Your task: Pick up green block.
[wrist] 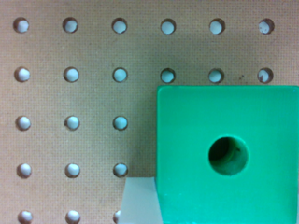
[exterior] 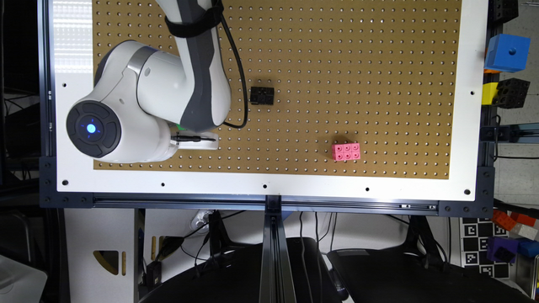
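The green block (wrist: 229, 154) sits between the gripper's fingers, whose grip I cannot tell.

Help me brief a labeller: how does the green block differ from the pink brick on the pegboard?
The green block is bright green with a smooth face and one round dark hole in its middle; the pink brick is pink with six small studs on top. The green block sits under the arm, a sliver of it peeking out in the exterior view; the pink brick lies in the open, toward the exterior view's right. Both rest on the pegboard.
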`<action>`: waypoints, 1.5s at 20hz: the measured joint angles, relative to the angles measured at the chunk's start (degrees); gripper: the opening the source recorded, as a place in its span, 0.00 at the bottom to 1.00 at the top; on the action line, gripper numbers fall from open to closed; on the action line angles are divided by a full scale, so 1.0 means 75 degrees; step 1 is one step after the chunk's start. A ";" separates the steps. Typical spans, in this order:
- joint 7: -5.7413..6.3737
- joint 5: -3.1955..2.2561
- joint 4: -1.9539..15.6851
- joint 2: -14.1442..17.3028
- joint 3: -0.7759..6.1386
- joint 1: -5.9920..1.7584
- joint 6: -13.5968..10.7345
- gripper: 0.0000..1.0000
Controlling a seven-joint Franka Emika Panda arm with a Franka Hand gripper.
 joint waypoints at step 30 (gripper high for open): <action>0.0006 0.0000 -0.0008 -0.1731 -0.0001 -0.0005 -0.1744 0.00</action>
